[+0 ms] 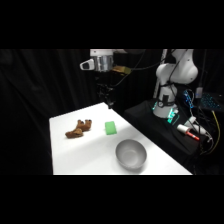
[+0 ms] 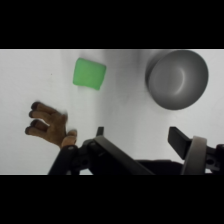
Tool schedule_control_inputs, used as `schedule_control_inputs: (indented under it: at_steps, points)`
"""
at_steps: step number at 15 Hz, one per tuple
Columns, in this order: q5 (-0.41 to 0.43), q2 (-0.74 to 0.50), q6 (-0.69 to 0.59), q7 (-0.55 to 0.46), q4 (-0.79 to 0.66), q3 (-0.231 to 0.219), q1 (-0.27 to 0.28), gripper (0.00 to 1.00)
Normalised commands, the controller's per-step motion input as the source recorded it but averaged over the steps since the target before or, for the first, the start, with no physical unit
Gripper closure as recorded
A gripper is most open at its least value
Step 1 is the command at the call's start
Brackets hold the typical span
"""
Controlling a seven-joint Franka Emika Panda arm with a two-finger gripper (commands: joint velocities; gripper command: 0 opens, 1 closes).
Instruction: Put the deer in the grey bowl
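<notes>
Deer (image 1: 78, 128) (lying) left of bowl (image 1: 131, 153)

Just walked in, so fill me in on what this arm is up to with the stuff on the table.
Nothing is being held right now. The gripper hangs above the far end of the white table, its fingers apart and empty. The deer lies on the table, apart from the grey bowl, which is empty. A small green block sits between them, touching neither. The deer has not been picked up, so getting it into the bowl is not yet done.

A green block (image 1: 110, 128) lies on the white table (image 1: 85, 157).
</notes>
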Motion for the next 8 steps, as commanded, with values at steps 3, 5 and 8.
schedule_control_inputs:
  at_steps: [3,5,8]
  points:
    - [-0.083,0.23,0.05,-0.13,0.41,-0.102,-0.124,0.00]
    - [-0.066,0.30,0.08,-0.09,0.47,-0.102,-0.128,0.00]
    - [-0.025,0.37,0.10,-0.05,0.52,-0.093,-0.127,0.00]
